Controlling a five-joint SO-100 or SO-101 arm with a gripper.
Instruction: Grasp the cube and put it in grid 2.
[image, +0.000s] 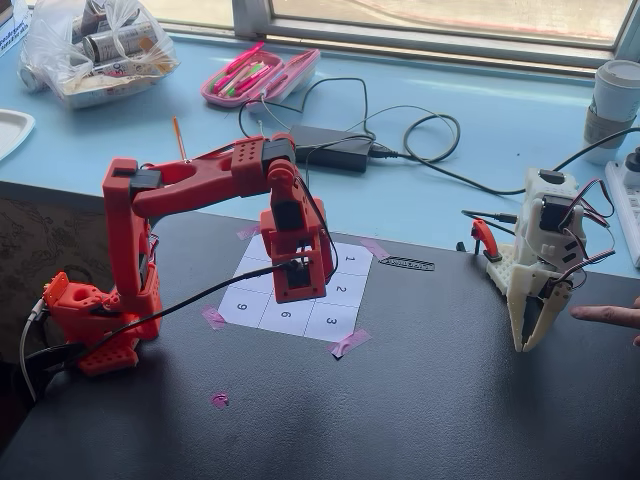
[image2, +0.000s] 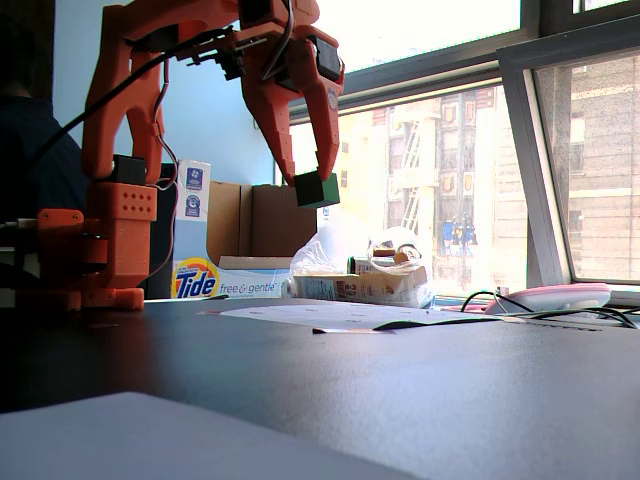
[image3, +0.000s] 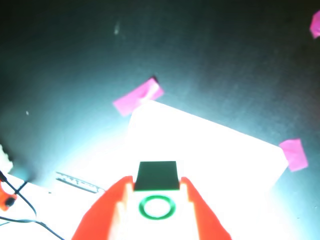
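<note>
A: Where is your cube (image2: 317, 189)?
B: Your gripper (image2: 316, 187) has its jaws clamped on it, holding it in the air above the numbered sheet (image: 340, 318), clear of the paper.

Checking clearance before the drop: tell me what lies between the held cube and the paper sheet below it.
Nothing: in a fixed view the cube, pinched in the gripper, hangs over the paper sheet with only open air beneath it.

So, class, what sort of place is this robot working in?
Probably a home or hobby workspace, not a factory: a black table beside a window, with a Tide box, a pencil case and a bag of cans lying about.
</note>
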